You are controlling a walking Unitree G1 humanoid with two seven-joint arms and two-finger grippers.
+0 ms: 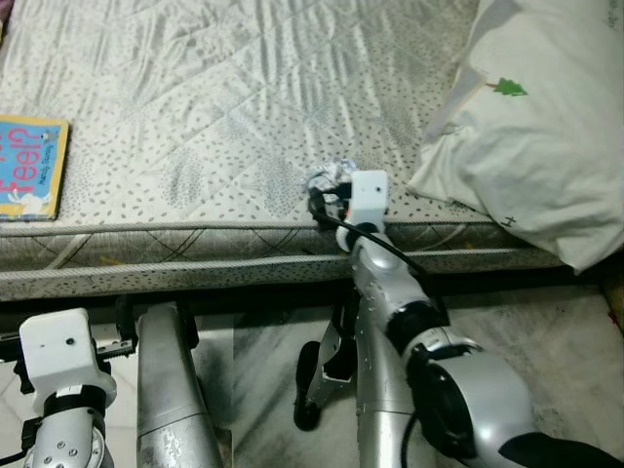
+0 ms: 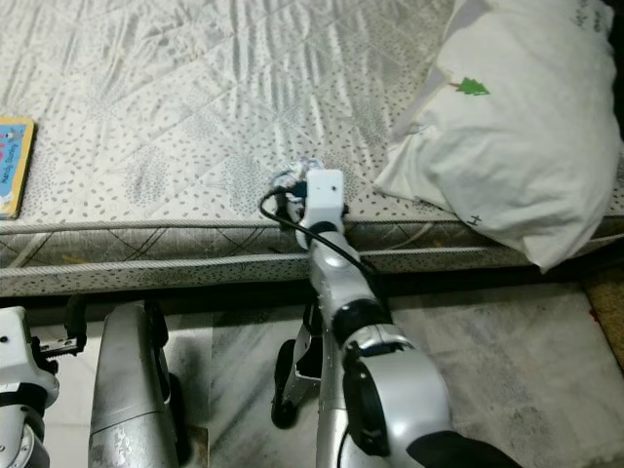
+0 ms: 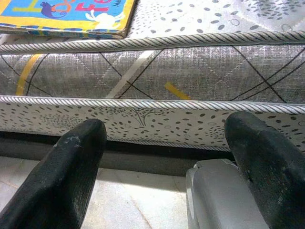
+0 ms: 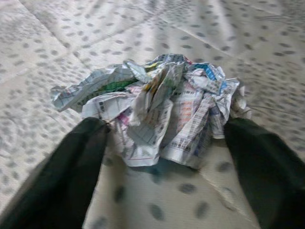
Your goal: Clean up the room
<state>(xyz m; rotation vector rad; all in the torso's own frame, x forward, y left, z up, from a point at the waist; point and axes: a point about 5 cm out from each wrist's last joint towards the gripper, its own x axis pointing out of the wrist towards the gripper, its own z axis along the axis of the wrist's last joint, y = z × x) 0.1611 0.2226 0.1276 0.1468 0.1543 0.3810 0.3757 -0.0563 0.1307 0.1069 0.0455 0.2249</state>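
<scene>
A crumpled ball of newspaper lies on the patterned mattress, close to its front edge. My right gripper reaches over that edge and is open. One black finger stands on each side of the paper, with the tips level with its near side. A colourful children's book lies flat at the mattress's left front edge. My left gripper hangs low beside the bed, open and with nothing in it, facing the mattress's side below the book.
A large white pillow with a small green tree print overhangs the bed's right front corner. Pale marble floor runs along the bed's front. The bed's side is a quilted grey band with piping.
</scene>
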